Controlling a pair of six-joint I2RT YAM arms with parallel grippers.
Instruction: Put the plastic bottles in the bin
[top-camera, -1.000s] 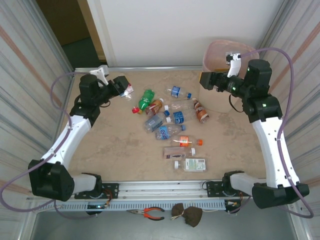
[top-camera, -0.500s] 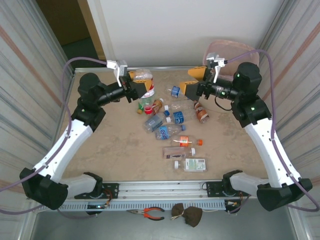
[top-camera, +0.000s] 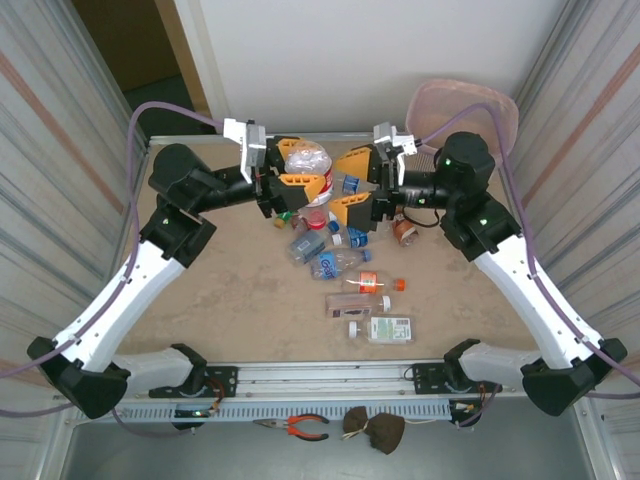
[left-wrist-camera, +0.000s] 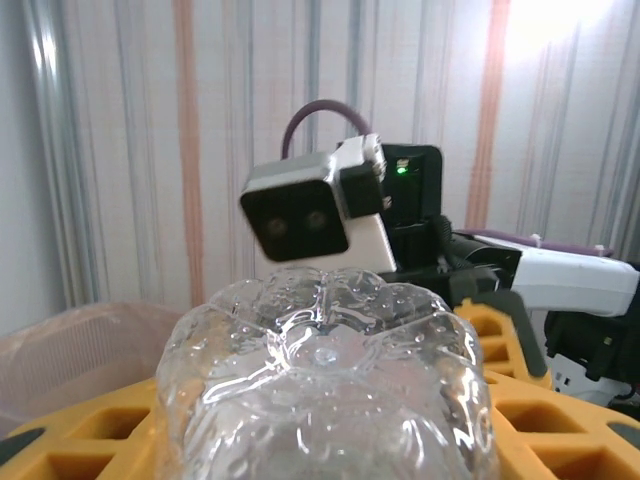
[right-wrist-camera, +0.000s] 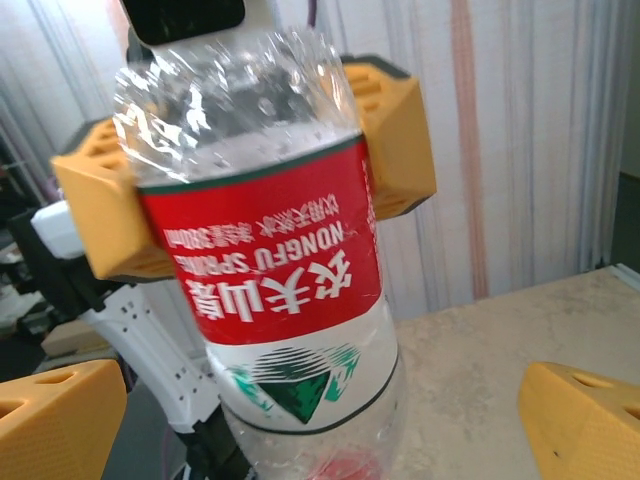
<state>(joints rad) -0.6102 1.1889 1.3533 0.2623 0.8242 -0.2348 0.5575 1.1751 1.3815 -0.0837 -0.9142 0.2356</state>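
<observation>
Where the desk (top-camera: 220, 300) meets its near rail, pliers (top-camera: 300, 427) lie between the arm bases. Farther in, the loose plastic bottles (top-camera: 340, 262) lie on their sides, scattered and piled around mid-desk. Above the far end of the pile, the left end effector (top-camera: 293, 170) is clamped on a clear bottle (top-camera: 306, 160) with a red label, held off the desk. Facing it, just beside that bottle, the right end effector (top-camera: 352, 185) is spread wide, its yellow fingers (right-wrist-camera: 575, 420) far apart. The pink bin (top-camera: 490, 100) stands at the far right corner, behind the right arm.
</observation>
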